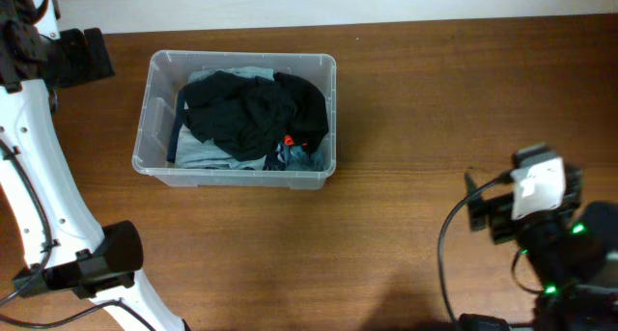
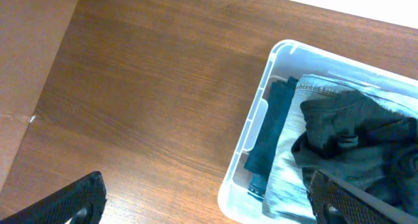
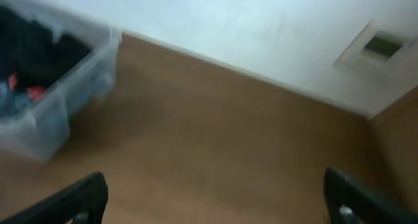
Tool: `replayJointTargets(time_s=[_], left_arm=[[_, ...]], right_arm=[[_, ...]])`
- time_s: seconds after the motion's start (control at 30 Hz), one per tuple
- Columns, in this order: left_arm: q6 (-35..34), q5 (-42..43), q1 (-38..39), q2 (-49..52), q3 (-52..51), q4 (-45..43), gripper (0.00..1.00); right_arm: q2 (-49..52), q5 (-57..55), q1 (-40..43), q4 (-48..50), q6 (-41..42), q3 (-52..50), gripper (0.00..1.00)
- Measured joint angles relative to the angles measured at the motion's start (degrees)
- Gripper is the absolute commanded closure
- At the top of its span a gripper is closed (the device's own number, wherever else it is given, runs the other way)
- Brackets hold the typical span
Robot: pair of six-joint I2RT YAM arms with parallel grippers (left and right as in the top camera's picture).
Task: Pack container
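Observation:
The clear plastic container (image 1: 154, 99) stands at the back left of the table, filled with folded clothes: black garments (image 1: 256, 111) on top, grey-blue ones beneath, a small red spot near its right side. It also shows in the left wrist view (image 2: 251, 129) and the blurred right wrist view (image 3: 49, 123). My left gripper (image 2: 209, 201) is open and empty, raised to the left of the container. My right gripper (image 3: 215, 198) is open and empty, raised over bare table at the front right, far from the container.
The brown wooden table (image 1: 406, 109) reaches a white wall (image 3: 261, 28) at the back. The left arm's base (image 1: 101, 259) sits at the front left. The right arm (image 1: 541, 201) and its cables fill the front right corner.

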State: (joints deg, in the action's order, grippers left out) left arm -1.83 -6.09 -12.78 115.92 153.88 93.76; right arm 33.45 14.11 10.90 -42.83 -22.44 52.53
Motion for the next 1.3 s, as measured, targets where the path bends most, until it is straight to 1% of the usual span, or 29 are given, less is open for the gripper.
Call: replayJointTargets(time_s=[0.03,0.07,0.13,0.17,0.23,0.33,0.5,0.73,0.9,1.3], left_arm=[[-0.02,0.07,0.0,0.0,0.0,0.07,0.0],[-0.02,0.02,0.0,0.0,0.0,-0.02,0.0],[0.0,0.0,0.0,-0.04,0.02,0.0,0.0],[-0.02,0.02,0.0,-0.04,0.02,0.0,0.0],[0.0,0.02,0.0,-0.04,0.02,0.0,0.0],[0.0,0.04,0.0,-0.04,0.02,-0.02,0.0],[0.0,0.02,0.0,-0.04,0.04,-0.02,0.0],[0.0,0.02,0.0,-0.07,0.04,-0.02,0.0],[0.0,0.02,0.0,-0.07,0.04,0.02,0.0],[0.0,0.02,0.0,-0.07,0.04,0.02,0.0]], right_arm=[[-2.62,0.09,0.0,3.26,0.74,-4.39,0.02],[-7.39,0.13,0.0,5.35,2.51,-11.63,0.01],[-11.23,0.15,0.0,8.5,4.5,-16.76,0.02],[-16.02,0.13,0.02,8.48,6.67,-22.25,0.02],[-20.83,0.13,0.02,8.61,9.11,-27.43,0.02],[-26.25,0.15,0.0,8.63,10.97,-31.71,0.02],[-32.54,0.17,0.0,9.35,12.63,-36.28,0.02],[-32.54,0.42,0.0,10.82,14.73,-43.5,0.02],[-32.54,1.05,0.0,11.58,16.22,-43.56,0.02],[-32.54,1.25,0.0,11.58,16.48,-43.56,0.02]])
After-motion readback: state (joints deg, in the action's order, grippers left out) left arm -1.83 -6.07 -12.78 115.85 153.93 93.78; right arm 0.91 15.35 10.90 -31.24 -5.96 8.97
